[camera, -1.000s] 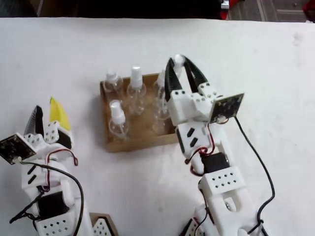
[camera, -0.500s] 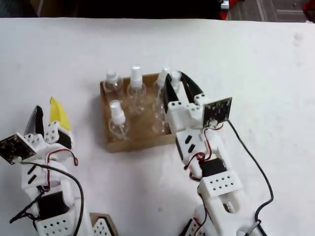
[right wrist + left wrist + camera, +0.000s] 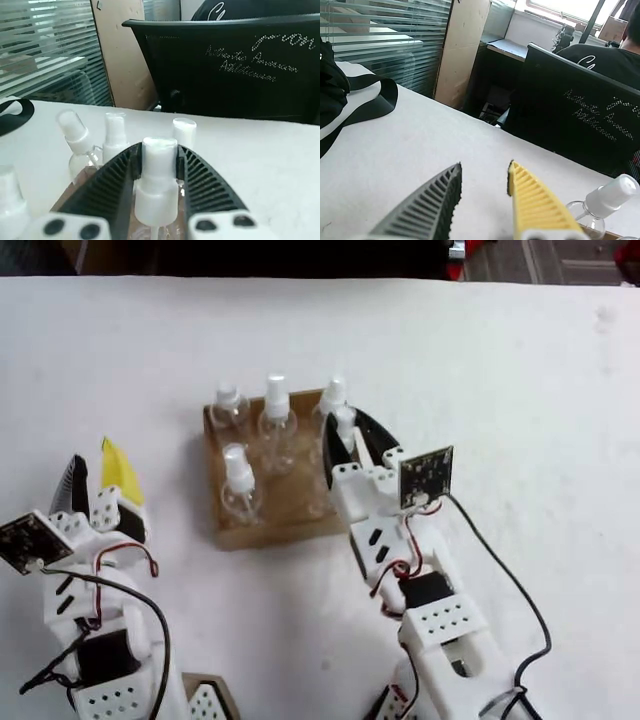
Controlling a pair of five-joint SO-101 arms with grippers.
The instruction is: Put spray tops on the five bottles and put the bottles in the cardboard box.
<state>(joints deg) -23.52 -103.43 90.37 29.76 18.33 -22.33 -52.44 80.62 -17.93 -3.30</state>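
Nearest the arm bases, the left gripper (image 3: 92, 455) sits over the bare worktop (image 3: 520, 370), well apart from the box. Its black and yellow fingers are spread with nothing between them.

Further in, the right gripper (image 3: 158, 148) is clamped on the white spray top (image 3: 159, 167) of a held bottle (image 3: 156, 202), one ribbed black finger on each side of the cap. This bottle stands upright at the right-hand end of the cardboard box (image 3: 270, 532). Whether its base touches the box floor is hidden by the gripper.

Beyond it, four more capped bottles stand upright inside the box: one near the front left (image 3: 238, 485) and three along the back wall (image 3: 229, 405) (image 3: 276, 418) (image 3: 331, 398).

The bottles look like clear, thin plastic and seem empty, so they are probably very light, a little top-heavy and easy to knock over. The round bodies are likely smooth and may flex or slip under a squeeze. The stiff, narrow cap is the better place to take hold, gripped squarely from both sides. The neighbouring bottles stand close by, so a sideways nudge could topple them.
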